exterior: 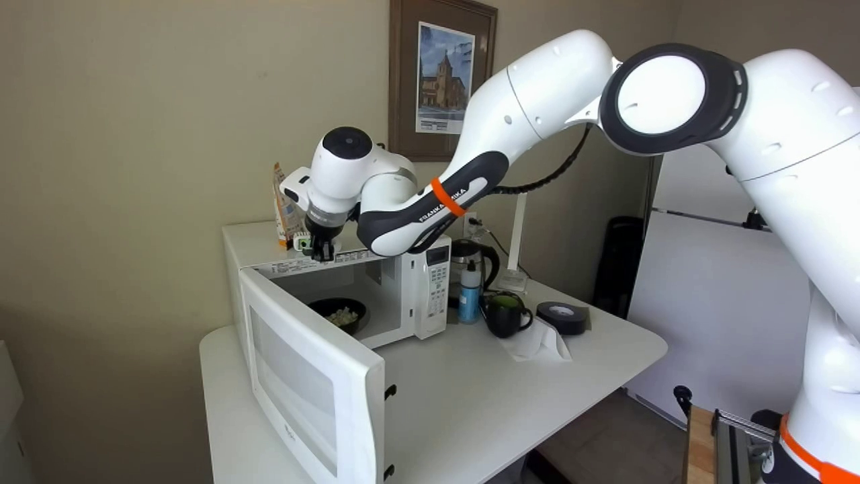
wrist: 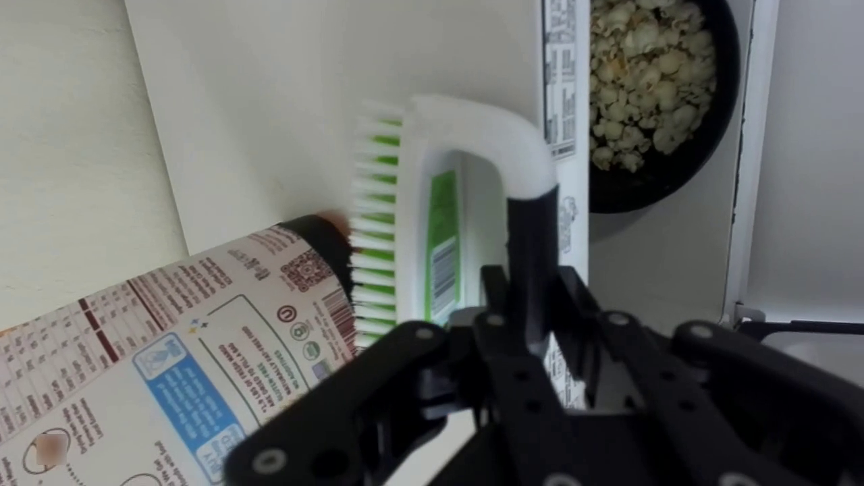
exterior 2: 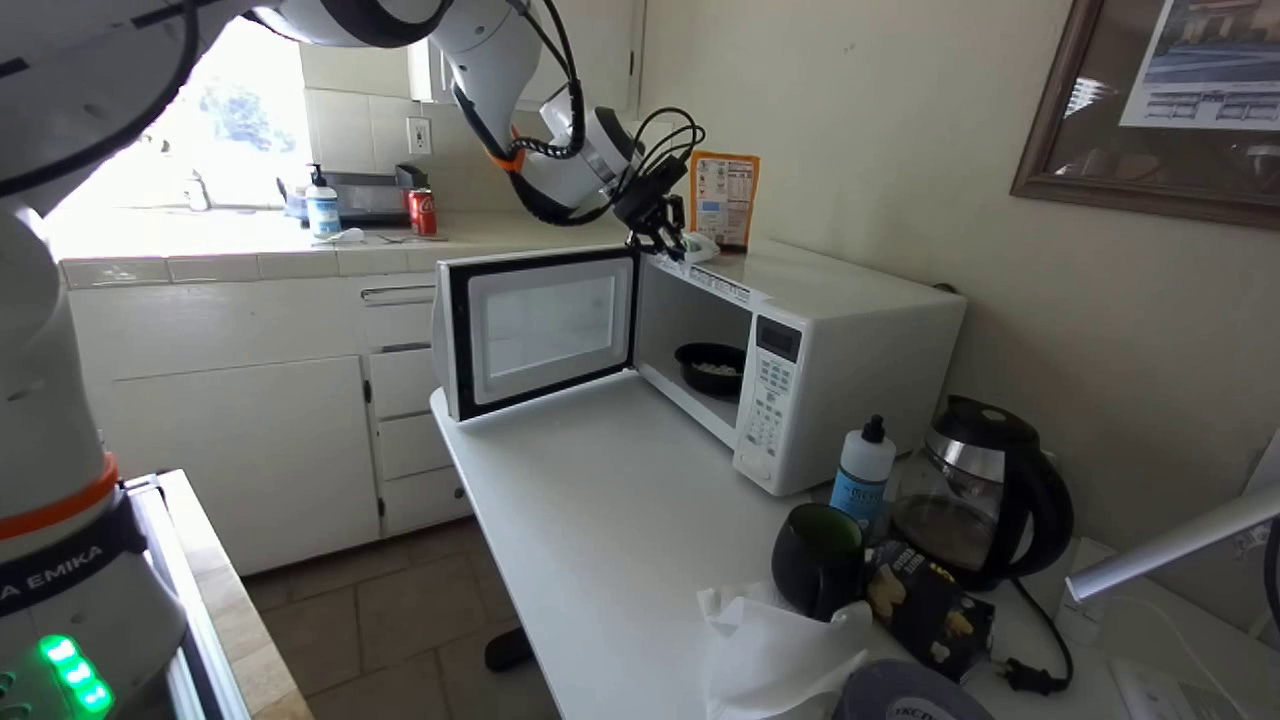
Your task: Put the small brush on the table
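Leftmost in the wrist view there's a snack bag (wrist: 202, 364), standing upright on top of the microwave (exterior: 430, 319), so a close neighbor. Next to it is the small brush (wrist: 442, 223), over the front edge of the microwave top, bristles (wrist: 374, 263) facing the bag side. Can't tell if it's resting there or just off the surface.

Looks like molded plastic, so I'd bet on light, stiff and hard to break. Bristles are probably the only springy bit, and I'd skip grabbing there since they'd flex and let it twist.

Handle (wrist: 530, 169) is where you want it: white arch running into a dark section, maybe rubbery, so hopefully not slippery. That's exactly where the claw (wrist: 533, 290) is clamped, one finger either side of the dark part. The hold's off to one side of the brush body, so it might swivel a little, but at that weight I wouldn't sweat it.

Further right, inside the microwave, is a black bowl (wrist: 651, 192) of popcorn (wrist: 648, 74). Past the open door (exterior: 316, 386), the white table (exterior: 457, 403) is the target. I'd lower gently, then release.
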{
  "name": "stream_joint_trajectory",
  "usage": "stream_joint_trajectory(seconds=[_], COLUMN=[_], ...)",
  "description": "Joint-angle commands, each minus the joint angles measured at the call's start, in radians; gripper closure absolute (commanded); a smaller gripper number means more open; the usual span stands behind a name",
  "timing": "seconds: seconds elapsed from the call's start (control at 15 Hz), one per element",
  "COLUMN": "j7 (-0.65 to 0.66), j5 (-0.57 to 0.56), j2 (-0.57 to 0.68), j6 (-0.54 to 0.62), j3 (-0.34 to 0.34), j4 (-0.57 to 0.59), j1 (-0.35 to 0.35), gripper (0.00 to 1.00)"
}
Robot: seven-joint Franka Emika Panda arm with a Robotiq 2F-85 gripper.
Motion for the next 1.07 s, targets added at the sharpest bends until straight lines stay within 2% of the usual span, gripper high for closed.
stream_joint_trajectory(seconds=[0.0,0.2,0.33,0.47,0.67,0.8,0.93,1.0], j7=[-0.052,-0.076,-0.143,-0.238,-0.405,-0.465,-0.504,-0.524], j5=[0.052,0.108,0.179,0.274,0.452,0.537,0.6,0.648], j2=[0.003,-0.042,-0.062,-0.062,-0.026,0.021,0.066,0.068], j6=[-0.029,-0.122,-0.206,-0.348,-0.621,-0.791,-0.953,-1.001], j3=[0.004,0.005,0.024,0.035,0.049,0.03,0.056,0.038], j4=[0.03,0.038,0.085,0.175,0.348,0.473,0.584,0.59], j1=[-0.001,0.002,-0.015,-0.027,-0.047,-0.043,-0.063,-0.06], gripper=[0.95,0.95,0.95,0.95,0.95,0.95,0.95,0.95])
